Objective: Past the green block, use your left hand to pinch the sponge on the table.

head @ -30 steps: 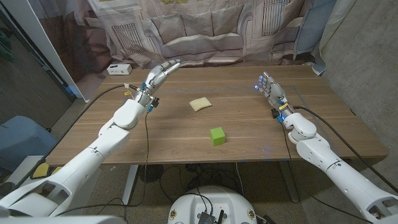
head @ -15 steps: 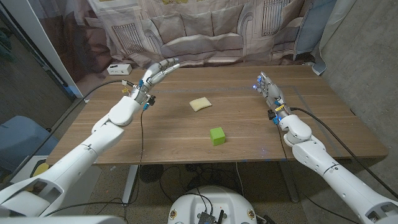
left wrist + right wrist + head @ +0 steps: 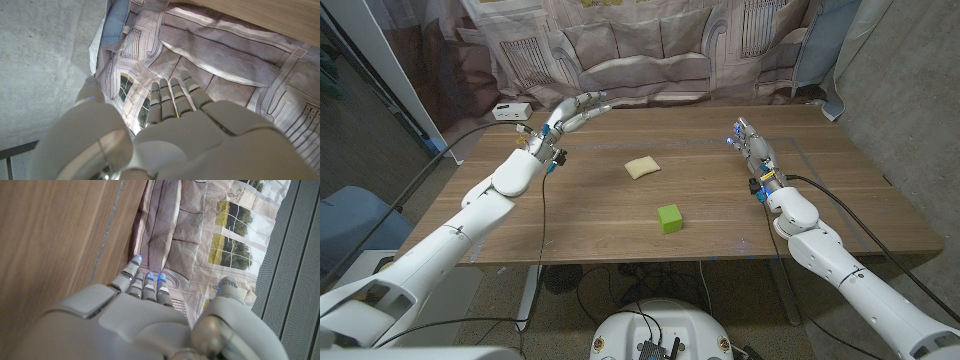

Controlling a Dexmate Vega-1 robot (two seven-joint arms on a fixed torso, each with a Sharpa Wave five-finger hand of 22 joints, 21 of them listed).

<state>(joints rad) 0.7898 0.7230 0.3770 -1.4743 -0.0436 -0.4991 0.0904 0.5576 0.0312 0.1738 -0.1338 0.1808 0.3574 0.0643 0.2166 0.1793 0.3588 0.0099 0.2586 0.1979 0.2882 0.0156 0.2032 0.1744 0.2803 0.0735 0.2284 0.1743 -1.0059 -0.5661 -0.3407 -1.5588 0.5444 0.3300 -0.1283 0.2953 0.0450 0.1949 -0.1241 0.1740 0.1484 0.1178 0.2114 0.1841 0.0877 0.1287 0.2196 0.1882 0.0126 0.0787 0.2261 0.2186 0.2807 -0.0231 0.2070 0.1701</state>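
Observation:
A pale yellow sponge [image 3: 641, 167] lies on the wooden table [image 3: 620, 215], beyond a green block [image 3: 669, 218] that stands nearer the front edge. My left hand [image 3: 570, 112] is raised over the table's far left, well to the left of the sponge, its fingers stretched out and holding nothing. The left wrist view shows that left hand [image 3: 175, 107] with its fingers straight, pointing at the curtain. My right hand [image 3: 752, 143] stands at the right side of the table, fingers extended and empty. Its palm side appears in the right wrist view above the wood.
A white box [image 3: 510, 111] sits at the table's far left corner, just behind my left hand. A printed curtain [image 3: 640, 45] hangs behind the table. Bare wood lies between the sponge and both hands.
My left hand has turned slightly but barely moved, still about as far from the sponge. The right hand has barely shifted. Sponge and block have not moved.

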